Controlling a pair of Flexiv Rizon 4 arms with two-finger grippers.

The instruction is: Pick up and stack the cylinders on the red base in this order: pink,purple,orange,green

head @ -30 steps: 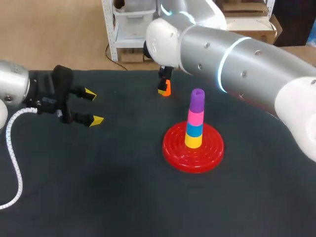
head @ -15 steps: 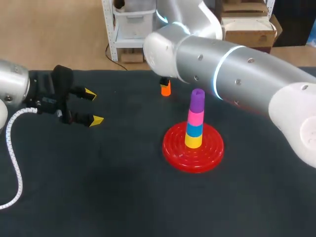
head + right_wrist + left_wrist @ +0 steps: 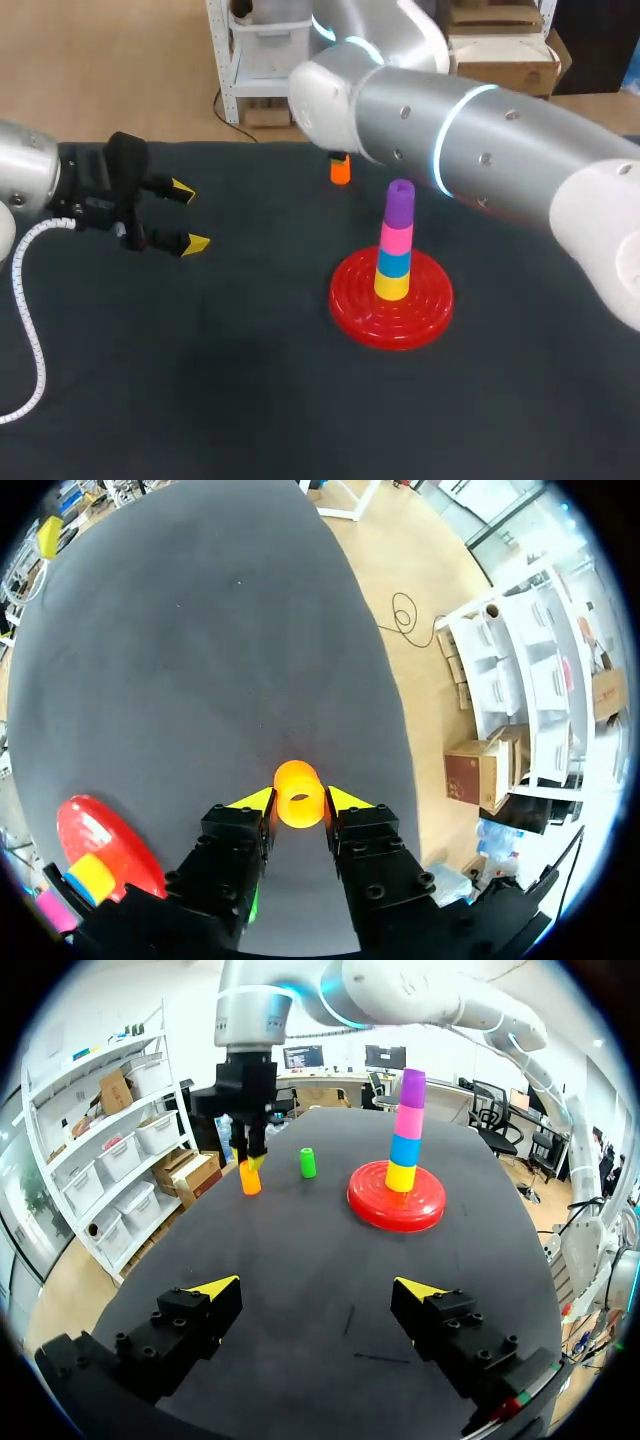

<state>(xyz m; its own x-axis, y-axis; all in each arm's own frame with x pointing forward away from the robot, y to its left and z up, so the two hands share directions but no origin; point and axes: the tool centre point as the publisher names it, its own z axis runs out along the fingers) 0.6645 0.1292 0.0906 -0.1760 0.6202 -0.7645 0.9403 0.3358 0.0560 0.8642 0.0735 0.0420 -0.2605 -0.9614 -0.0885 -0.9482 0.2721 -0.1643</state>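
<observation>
Holds the orange cylinder in the right gripper at the far side of the table.
Pinches it from two sides between both yellow tips, far and a little left of the red base. Has the right arm in from the right, across the far part of the table. Shows on the base a stack, from the bottom up: yellow cylinder, blue cylinder, pink cylinder, purple cylinder on top. Finds the green cylinder upright on the table between the orange one and the base, apart from both, seen only from the two wrists. Holds the left gripper at the table's left, well apart from all of these, fingers spread wide.
</observation>
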